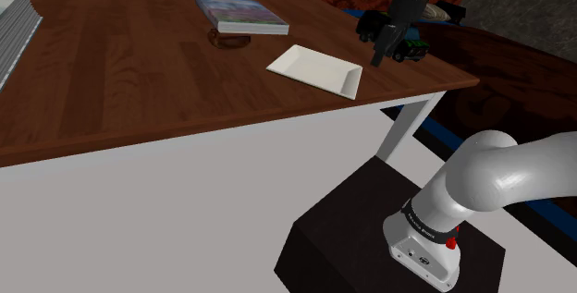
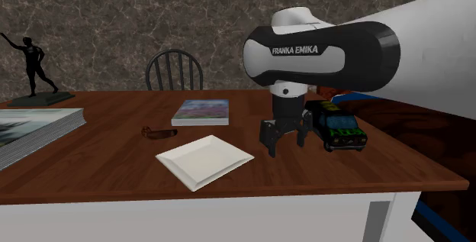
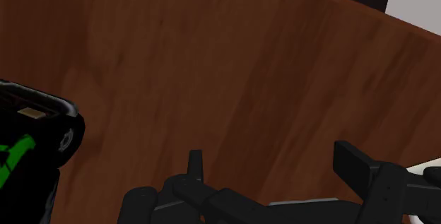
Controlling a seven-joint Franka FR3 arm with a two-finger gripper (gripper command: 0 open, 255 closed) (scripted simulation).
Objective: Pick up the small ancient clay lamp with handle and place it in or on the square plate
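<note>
Clay lamp point(image 1: 229, 39): small, brown, low on the table point(image 1: 129, 79), just beside the book point(image 1: 240, 12). Square plate point(image 1: 316, 69) sits between it and the gripper point(image 2: 286, 143), which hangs near the tabletop with its 2 fingers spread, nothing between them. Toy truck point(image 2: 339, 130) close alongside.

Risks: a low sweep toward the lamp likely clips the plate rim. A finger descending on the book side may strike the book and knock the lamp aside.
</note>
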